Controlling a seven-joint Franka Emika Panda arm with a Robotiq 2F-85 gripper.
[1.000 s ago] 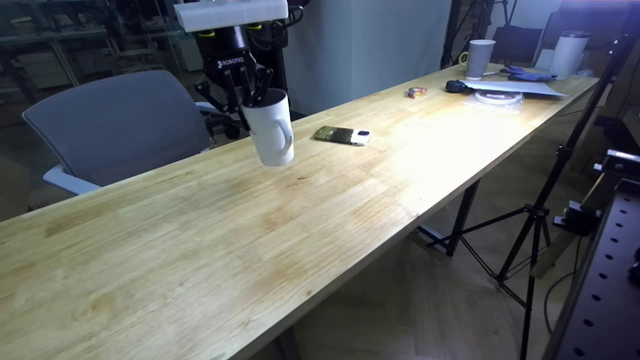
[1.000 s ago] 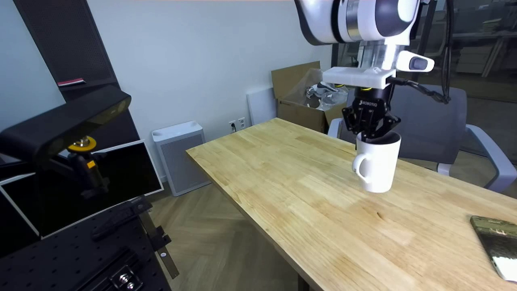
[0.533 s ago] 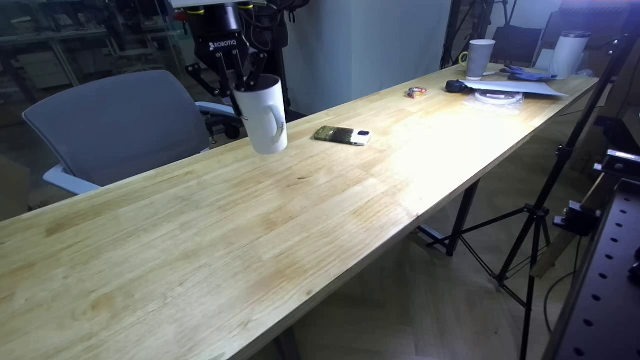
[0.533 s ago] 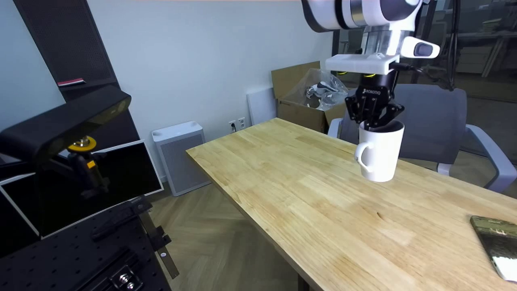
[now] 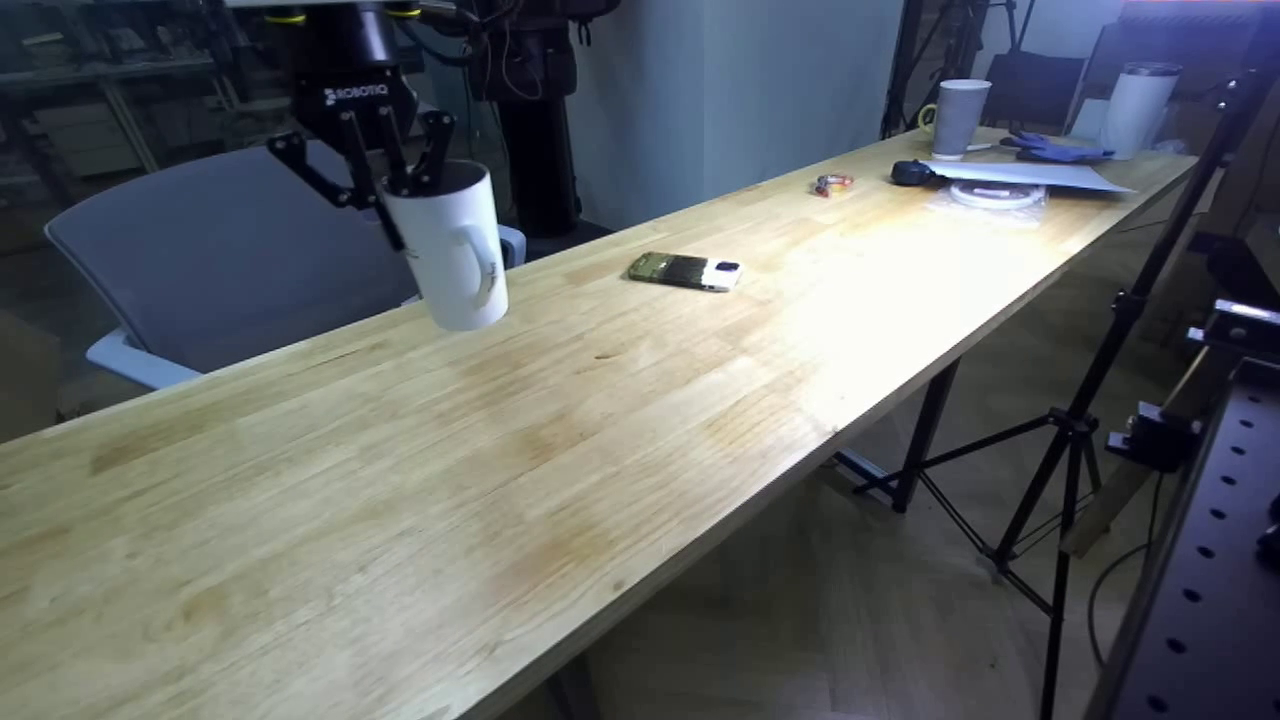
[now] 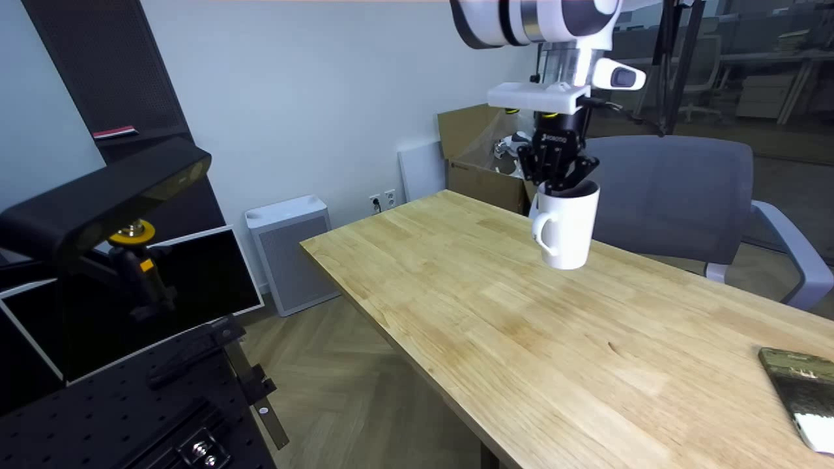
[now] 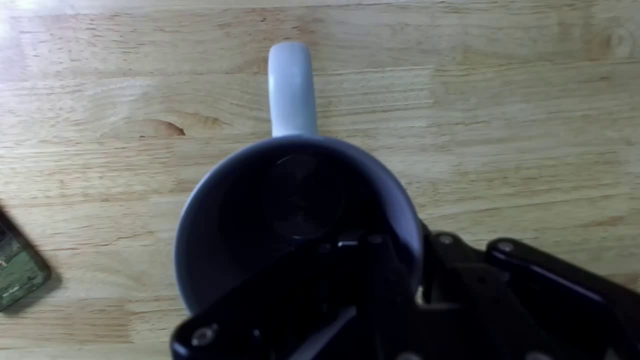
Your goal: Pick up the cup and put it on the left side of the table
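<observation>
While the gripper (image 5: 398, 200) clasps the wall of the white cup (image 5: 462, 265), its jaws narrowed to that thickness, one inside and one out, the cup hangs above the table (image 5: 480, 500), upper left in an exterior view; a phone (image 5: 685, 271) lies near upper centre, and a gray mug (image 5: 960, 120) stands upper right.

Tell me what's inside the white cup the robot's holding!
The gripper has one finger inside the cup. It's dark there, but the wrist view faintly shows a round bottom. The gripper covers one side, so I can't see there.
</observation>
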